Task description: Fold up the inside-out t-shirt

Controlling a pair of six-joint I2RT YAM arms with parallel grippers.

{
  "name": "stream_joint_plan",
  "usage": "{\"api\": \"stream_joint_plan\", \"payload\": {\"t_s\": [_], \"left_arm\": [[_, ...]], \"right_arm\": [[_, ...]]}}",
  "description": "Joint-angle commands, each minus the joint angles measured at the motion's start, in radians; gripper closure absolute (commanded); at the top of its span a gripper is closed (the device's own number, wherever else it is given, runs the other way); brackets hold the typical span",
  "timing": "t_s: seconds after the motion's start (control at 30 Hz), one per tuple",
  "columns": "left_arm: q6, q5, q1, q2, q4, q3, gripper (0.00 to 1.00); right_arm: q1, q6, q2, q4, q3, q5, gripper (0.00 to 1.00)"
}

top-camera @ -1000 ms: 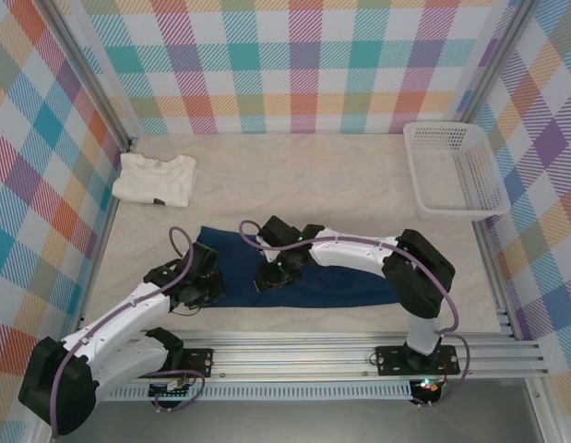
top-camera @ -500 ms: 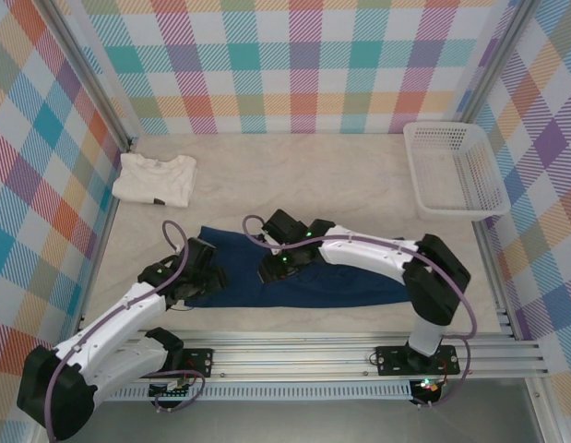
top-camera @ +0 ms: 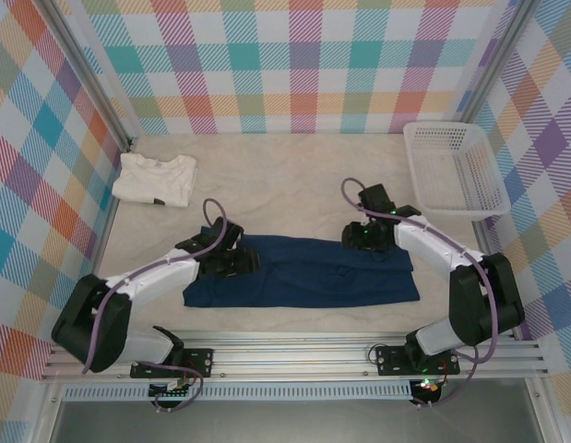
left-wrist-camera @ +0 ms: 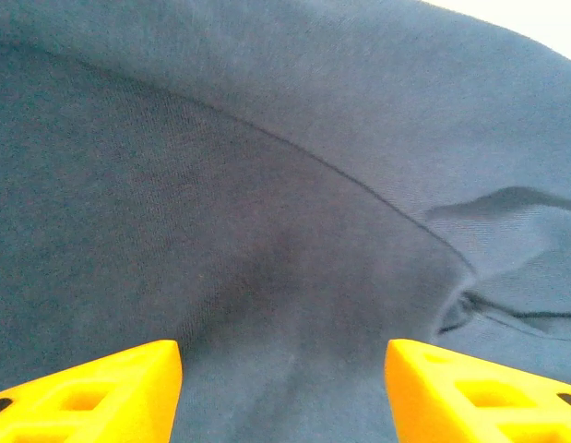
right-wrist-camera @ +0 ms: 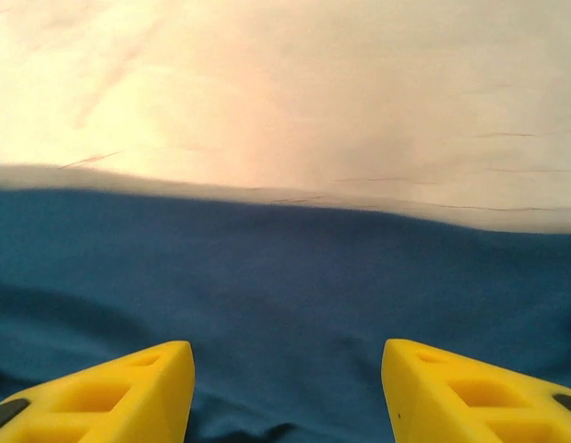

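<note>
The inside-out t-shirt [top-camera: 313, 277] lies on the table as a long, dark navy band running left to right. My left gripper [top-camera: 237, 262] hangs over the band's left part. In the left wrist view its yellow fingers [left-wrist-camera: 101, 388] stand apart, open [left-wrist-camera: 283, 378], with smooth navy cloth [left-wrist-camera: 267, 185] beneath and nothing between them. My right gripper [top-camera: 359, 236] sits at the band's far right edge. The right wrist view shows it open [right-wrist-camera: 287, 378] above the cloth [right-wrist-camera: 285, 277], whose far hem meets the pale table just ahead.
A cream-white folded shirt [top-camera: 156, 178] lies at the back left. A white plastic basket [top-camera: 456, 171] stands at the back right. The metal rail [top-camera: 294, 355] runs along the near edge, and checkered walls close in the table's sides.
Both grippers have opened and let go of the cloth. The right arm swung from the shirt's left-middle to its far right edge. The left gripper moved up and right, and the shirt lies flatter.
</note>
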Motion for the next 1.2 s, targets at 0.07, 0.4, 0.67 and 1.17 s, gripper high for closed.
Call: {"api": "stream_joint_plan", "payload": {"t_s": [0.07, 0.4, 0.67, 1.17], "left_arm": [[0.06, -0.01, -0.003, 0.059, -0.026, 0.008, 0.4], [0.058, -0.008, -0.005, 0.087, -0.004, -0.037, 0.39], [0.019, 0.04, -0.005, 0.127, 0.145, -0.05, 0.33], [0.027, -0.231, 0.071, -0.147, 0.021, -0.014, 0.11]], "right_arm": [[-0.116, -0.032, 0.092, -0.004, 0.012, -0.012, 0.45], [-0.235, -0.028, 0.281, 0.009, 0.106, -0.005, 0.47], [-0.235, -0.044, 0.44, 0.07, 0.302, -0.047, 0.47], [-0.039, -0.151, 0.162, 0.171, 0.212, -0.192, 0.37]]}}
